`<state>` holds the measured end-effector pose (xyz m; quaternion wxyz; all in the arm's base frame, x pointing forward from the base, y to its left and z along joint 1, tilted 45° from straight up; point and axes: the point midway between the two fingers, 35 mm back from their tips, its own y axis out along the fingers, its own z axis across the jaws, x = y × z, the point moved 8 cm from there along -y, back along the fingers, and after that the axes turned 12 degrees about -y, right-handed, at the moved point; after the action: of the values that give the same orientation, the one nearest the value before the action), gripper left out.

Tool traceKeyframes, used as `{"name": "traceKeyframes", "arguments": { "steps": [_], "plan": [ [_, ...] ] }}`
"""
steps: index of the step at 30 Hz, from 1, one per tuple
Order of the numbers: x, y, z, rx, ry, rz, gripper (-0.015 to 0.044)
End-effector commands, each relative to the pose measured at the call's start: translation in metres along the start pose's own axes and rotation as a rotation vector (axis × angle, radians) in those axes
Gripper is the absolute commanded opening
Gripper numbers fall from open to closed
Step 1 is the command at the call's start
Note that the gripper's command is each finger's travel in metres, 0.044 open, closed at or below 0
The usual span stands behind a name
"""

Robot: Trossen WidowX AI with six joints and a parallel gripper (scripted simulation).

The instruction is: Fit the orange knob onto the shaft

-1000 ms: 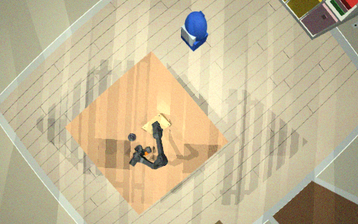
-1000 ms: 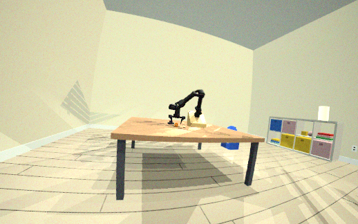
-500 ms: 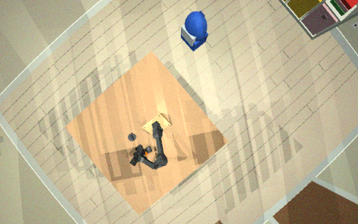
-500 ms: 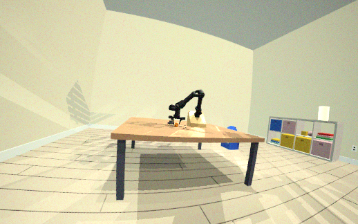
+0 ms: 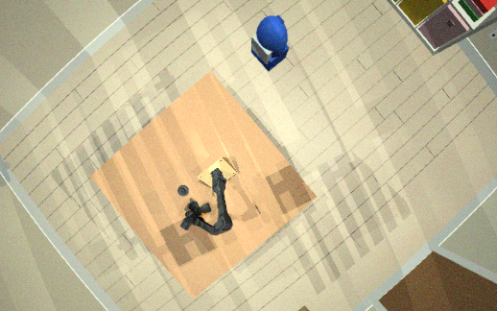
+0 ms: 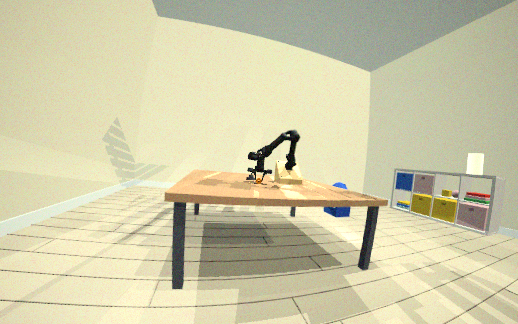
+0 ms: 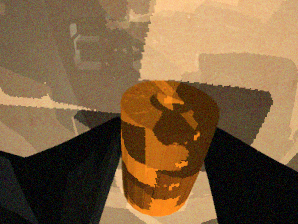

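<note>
The orange knob point(image 7: 169, 145) point(image 6: 258, 181) stands upright on the wooden table point(image 5: 144, 158) point(image 6: 220, 192), its hole facing up. My gripper point(image 7: 164, 129) point(image 5: 197, 213) point(image 6: 258, 176) is low over the table, with its two dark fingers pressed against the knob's left and right sides. The round dark pedestal with the shaft point(image 5: 182, 190) sits on the table a short way from the gripper, apart from the knob. The shaft's flat side cannot be made out.
The arm's tan base plate point(image 5: 229, 169) point(image 6: 295, 177) lies near the table's middle. A blue object point(image 5: 271, 40) point(image 6: 337, 206) stands on the floor beyond the table. A shelf with coloured bins point(image 5: 441, 19) point(image 6: 442, 200) stands by the wall.
</note>
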<state>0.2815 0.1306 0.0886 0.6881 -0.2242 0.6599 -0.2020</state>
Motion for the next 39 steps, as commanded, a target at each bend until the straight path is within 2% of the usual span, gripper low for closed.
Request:
{"name": "traceKeyframes", "arguments": {
  "steps": [1, 39],
  "plan": [
    [0.0, 0.0, 0.0, 0.001, 0.005, -0.002, 0.0179],
    [-0.076, 0.0, 0.016, -0.118, -0.002, -0.547, 0.0179]
  ]
}}
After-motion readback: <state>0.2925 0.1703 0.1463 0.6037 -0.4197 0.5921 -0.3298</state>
